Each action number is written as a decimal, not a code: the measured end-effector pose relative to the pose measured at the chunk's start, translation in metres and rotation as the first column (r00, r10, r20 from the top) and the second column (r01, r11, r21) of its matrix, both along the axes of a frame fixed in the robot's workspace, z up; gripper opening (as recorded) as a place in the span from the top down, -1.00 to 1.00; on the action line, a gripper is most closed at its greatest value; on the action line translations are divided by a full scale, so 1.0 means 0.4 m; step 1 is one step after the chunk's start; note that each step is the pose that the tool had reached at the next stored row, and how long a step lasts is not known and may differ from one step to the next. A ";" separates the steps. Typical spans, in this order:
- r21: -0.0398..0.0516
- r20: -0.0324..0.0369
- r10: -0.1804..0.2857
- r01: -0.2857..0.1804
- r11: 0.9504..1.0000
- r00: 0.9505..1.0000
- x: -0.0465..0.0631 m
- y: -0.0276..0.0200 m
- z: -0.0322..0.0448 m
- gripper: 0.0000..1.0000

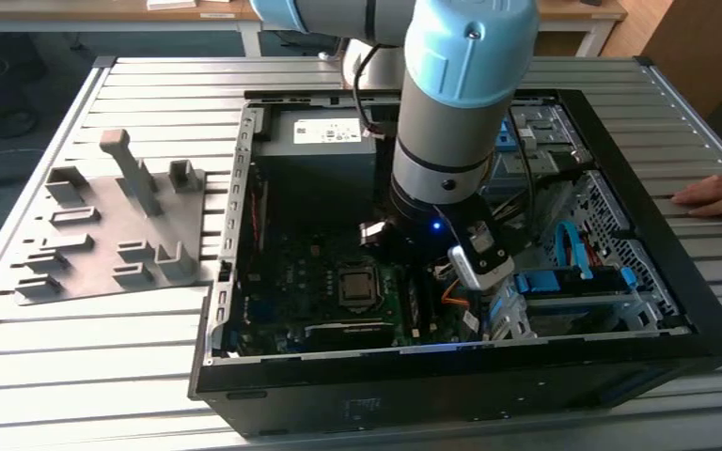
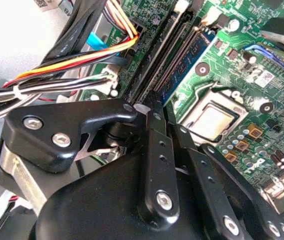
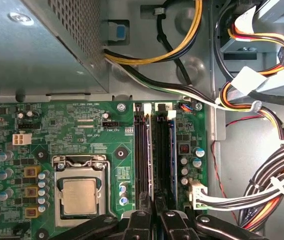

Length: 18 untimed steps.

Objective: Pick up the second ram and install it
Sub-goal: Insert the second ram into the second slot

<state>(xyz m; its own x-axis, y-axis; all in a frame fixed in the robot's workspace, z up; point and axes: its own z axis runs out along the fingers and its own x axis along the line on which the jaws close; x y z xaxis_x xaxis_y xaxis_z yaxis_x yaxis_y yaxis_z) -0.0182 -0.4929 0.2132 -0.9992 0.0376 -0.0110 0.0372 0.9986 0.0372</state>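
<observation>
The black two-finger gripper (image 3: 152, 217) sits inside the open black PC case (image 1: 612, 362), fingers narrow, on the thin dark memory stick (image 3: 161, 165) standing in the green motherboard's (image 3: 81, 130) slot.

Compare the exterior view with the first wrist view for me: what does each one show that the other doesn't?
Exterior view alone: the lower part of the arm reaching down into the open PC case, the grey slotted tray lying on the ribbed table at that view's left, and a person's hand resting at its right edge.

First wrist view alone: the memory slots seen from close up, the metal-capped processor in its socket, and the cable bundles beside the board.

Shared: the green motherboard inside the case, with the gripper low over it.
</observation>
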 end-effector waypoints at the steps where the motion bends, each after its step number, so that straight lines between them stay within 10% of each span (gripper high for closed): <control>1: 0.000 0.000 0.000 0.000 1.000 1.000 0.000 0.000 -0.001 0.72; 18: 0.001 0.000 0.000 0.000 1.000 1.000 0.000 0.000 -0.016 0.72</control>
